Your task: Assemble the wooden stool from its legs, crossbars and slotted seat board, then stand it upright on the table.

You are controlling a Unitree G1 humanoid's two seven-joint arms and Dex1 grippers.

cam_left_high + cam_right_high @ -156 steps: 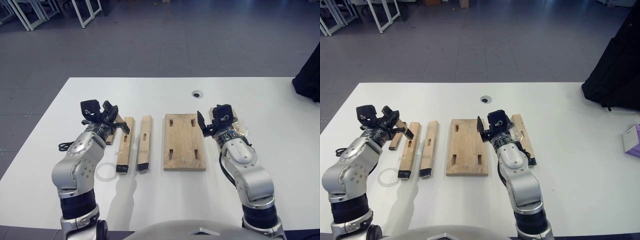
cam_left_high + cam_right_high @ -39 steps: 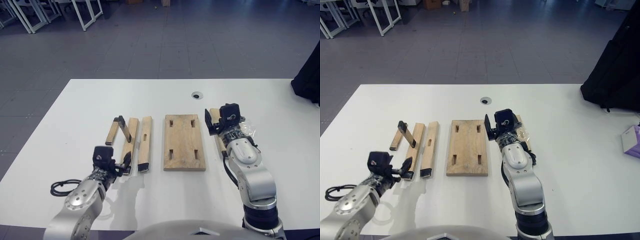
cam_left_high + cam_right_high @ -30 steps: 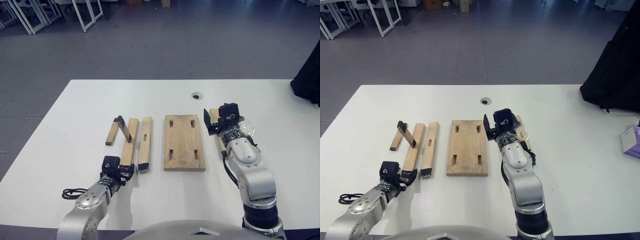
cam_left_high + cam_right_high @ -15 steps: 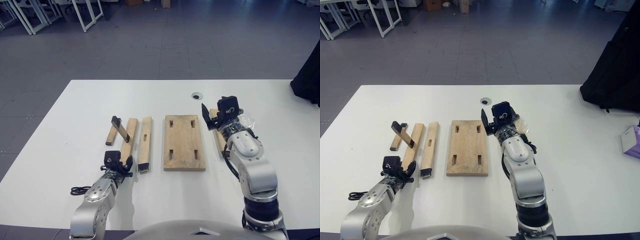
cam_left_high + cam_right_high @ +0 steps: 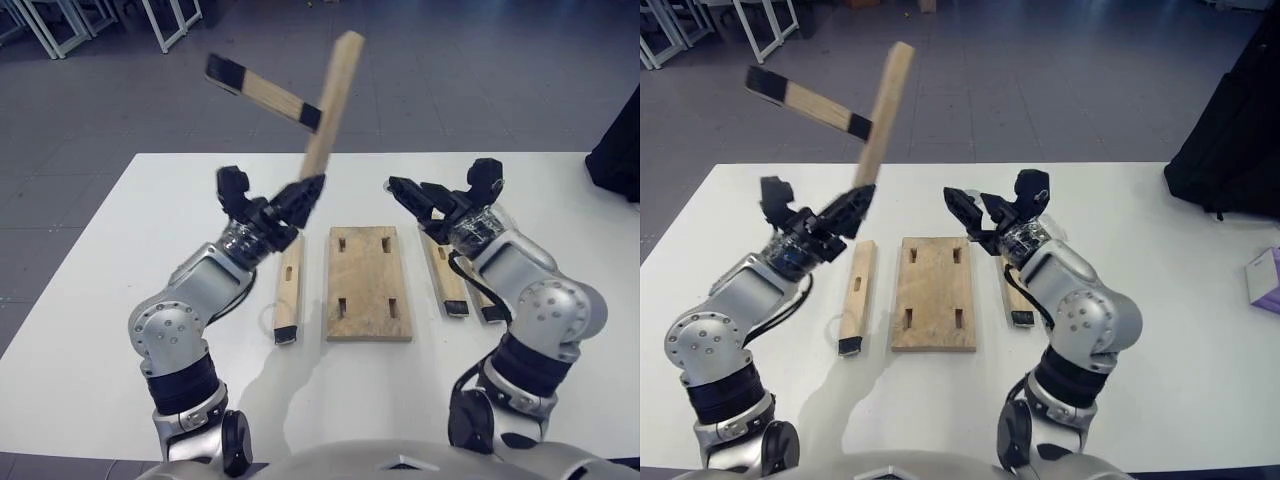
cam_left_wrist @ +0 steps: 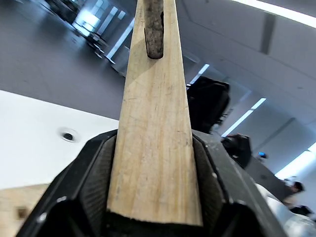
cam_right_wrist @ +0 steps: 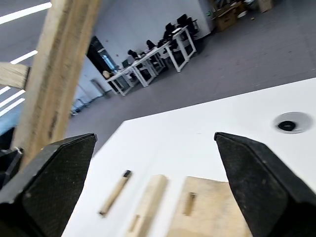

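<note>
- We see the left arm at the left of centre in the left eye view. Its elbow is bent and its forearm is angled up toward the middle of the frame.
- The left end effector (image 5: pixel 293 202) is clamped on the lower end of a raised leg (image 5: pixel 330 105). In the left wrist view its fingers (image 6: pixel 96 173) press against the two sides of the wood.
- The raised leg climbs steeply into the top of the frame, leaning a little right, well above the tabletop (image 5: pixel 130 300).
- A black-tipped crossbar (image 5: pixel 262 92) is seated in the raised leg's slot and juts toward the upper left.
- The right arm is at the right of centre, with its elbow low and its forearm pointing up and left.
- The right end effector (image 5: pixel 418 195) is spread wide and holds nothing. It hovers just above the upper right corner of the seat board (image 5: pixel 368 282).
- The seat board lies flat at the centre of the frame with its four slots facing up.
- A lying leg (image 5: pixel 288 285) rests on the tabletop just left of the board.
- Two further legs (image 5: pixel 445 275) lie just right of the board, beneath the right forearm.
- In the right wrist view a short crossbar (image 7: pixel 114 193) lies on the tabletop, on the far side of the lying leg from the board.
</note>
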